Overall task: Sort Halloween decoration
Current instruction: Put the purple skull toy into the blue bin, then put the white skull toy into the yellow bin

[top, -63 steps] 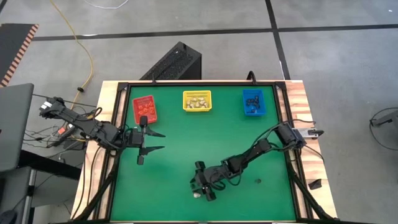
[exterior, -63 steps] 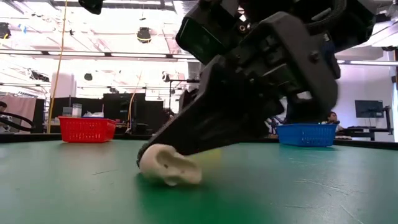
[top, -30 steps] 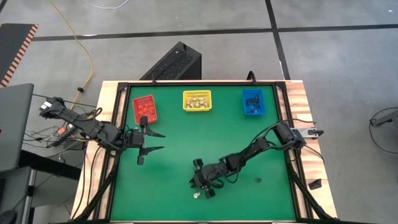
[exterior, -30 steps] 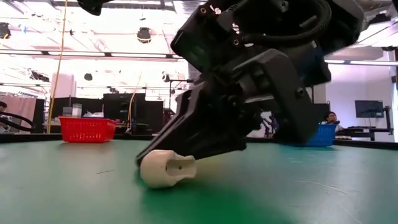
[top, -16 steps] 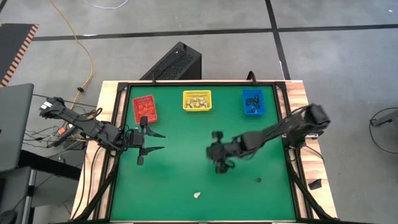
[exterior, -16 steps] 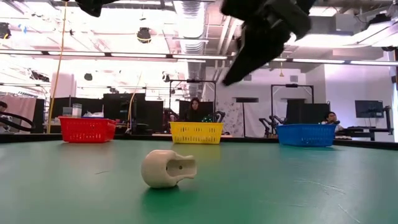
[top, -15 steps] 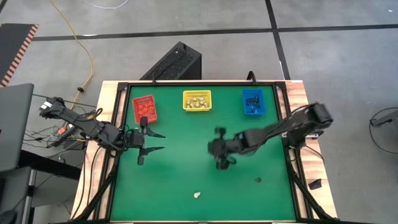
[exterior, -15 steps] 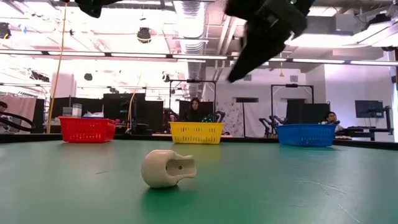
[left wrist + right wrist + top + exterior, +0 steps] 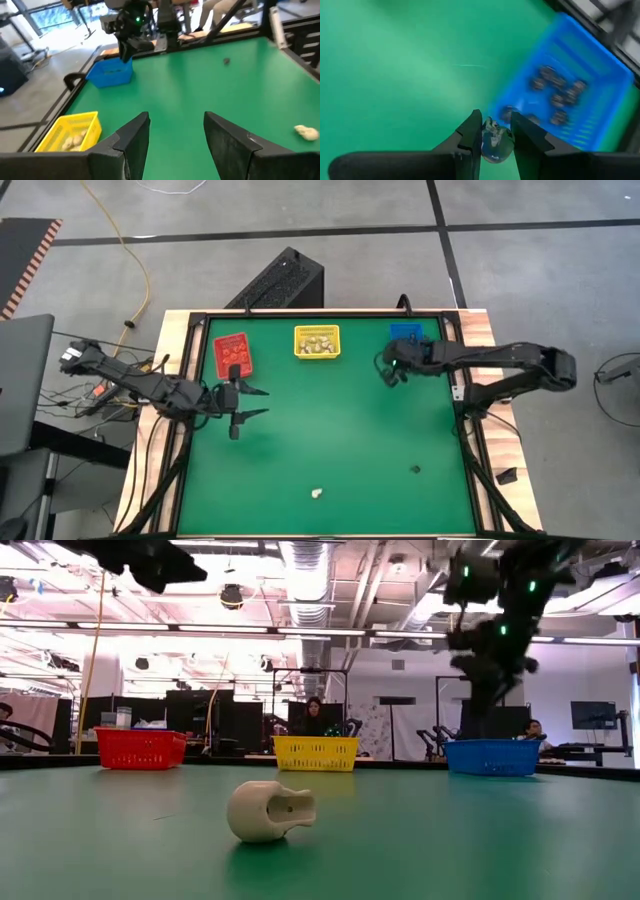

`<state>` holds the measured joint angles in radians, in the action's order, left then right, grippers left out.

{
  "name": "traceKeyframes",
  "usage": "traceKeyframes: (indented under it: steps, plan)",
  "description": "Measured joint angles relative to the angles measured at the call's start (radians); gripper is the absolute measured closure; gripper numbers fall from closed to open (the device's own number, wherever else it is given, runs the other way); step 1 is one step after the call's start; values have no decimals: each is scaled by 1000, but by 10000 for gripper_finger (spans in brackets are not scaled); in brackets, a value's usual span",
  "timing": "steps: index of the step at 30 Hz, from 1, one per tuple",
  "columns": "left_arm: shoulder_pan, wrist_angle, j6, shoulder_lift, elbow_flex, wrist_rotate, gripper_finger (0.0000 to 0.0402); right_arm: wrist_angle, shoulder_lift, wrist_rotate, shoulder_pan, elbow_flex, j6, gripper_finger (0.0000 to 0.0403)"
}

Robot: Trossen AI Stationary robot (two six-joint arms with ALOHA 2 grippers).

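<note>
Across the green table (image 9: 330, 420), your right gripper (image 9: 493, 131) hangs beside the blue bin (image 9: 568, 97), jaws clenched on a small dark trinket (image 9: 493, 140). Carry it fully over the bin's rim before letting go, and release low so it cannot bounce out. Your left gripper (image 9: 175, 131) waits near the red bin (image 9: 232, 353), jaws apart and empty. One cream skull (image 9: 268, 810) lies on the table's near part.
</note>
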<state>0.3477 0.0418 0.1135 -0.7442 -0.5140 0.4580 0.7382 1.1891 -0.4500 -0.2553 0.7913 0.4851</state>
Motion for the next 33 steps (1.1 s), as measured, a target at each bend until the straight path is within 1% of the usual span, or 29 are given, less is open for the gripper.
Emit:
traceKeyframes:
  steps: [3, 6, 7, 9, 11, 13, 15, 18, 20, 21, 24, 27, 29, 30, 33]
  plan:
    - [-31, 15, -9, -21, 0, -10, 224, -26, 9, 1, -116, -42, 12, 293]
    - [-59, 28, -18, -49, 0, -33, 224, -46, 43, -8, -207, -45, 15, 292]
    - [-67, 33, -21, -57, 0, -38, 224, -47, 55, -4, -233, -45, 16, 286]
    - [-80, 35, -27, -73, 0, -59, 224, -45, 74, 10, -272, -45, 31, 253]
    - [-91, 34, -30, -85, 0, -78, 224, -44, 86, 11, -302, -45, 54, 207]
    - [-97, 37, -31, -92, 0, -92, 224, -44, 92, 11, -320, -45, 49, 164]
    - [-98, 37, -30, -93, 0, -99, 224, -35, 92, 12, -335, -40, 33, 132]
    - [-99, 39, -29, -92, 0, -108, 224, 19, 87, 20, -348, -7, 42, 104]
    - [-99, 40, -29, -92, 0, -115, 224, 66, 71, 54, -340, 28, 62, 96]
    - [-99, 40, -29, -92, 0, -122, 224, 80, 60, 86, -324, 40, 74, 95]
    - [-99, 40, -28, -92, 0, -134, 224, 76, 16, 165, -204, 55, 126, 95]
    - [-99, 39, -29, -92, 0, -136, 224, 74, -14, 162, 10, 56, 245, 97]
    - [-99, 38, -32, -92, 0, -136, 224, 74, -16, 114, 192, 56, 378, 99]
    - [-99, 37, -39, -92, 0, -141, 224, 75, -8, 71, 291, 55, 464, 99]
    - [-99, 26, -64, -92, 0, -169, 224, 78, 43, -107, 596, 55, 787, 101]
